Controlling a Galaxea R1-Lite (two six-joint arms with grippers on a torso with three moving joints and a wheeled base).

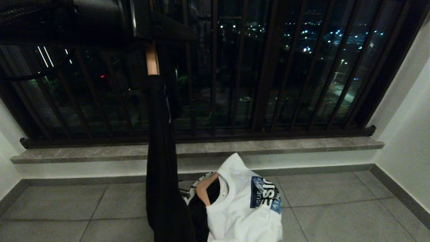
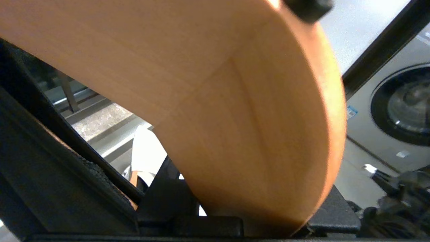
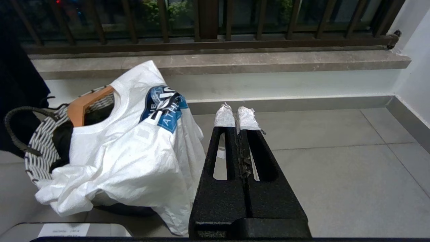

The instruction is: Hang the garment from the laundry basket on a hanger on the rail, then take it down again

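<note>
One hand worked: the left hand [image 2: 235,222], raised at upper left, clamped the wooden hanger [image 2: 218,101], its black garment [image 1: 161,168] hanging long beside the laundry basket [image 3: 37,141]; rail unseen; right hand [image 3: 237,117] closed, empty

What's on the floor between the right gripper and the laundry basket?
Only the white T-shirt, draped over the laundry basket toward the right gripper, seen in the right wrist view.

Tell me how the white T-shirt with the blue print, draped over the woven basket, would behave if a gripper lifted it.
The white T-shirt with the blue print looks floppy: it lies crumpled and sags over the white woven basket. It is probably light, thin fabric. A wooden hanger shows at its collar and may lift with it.
</note>
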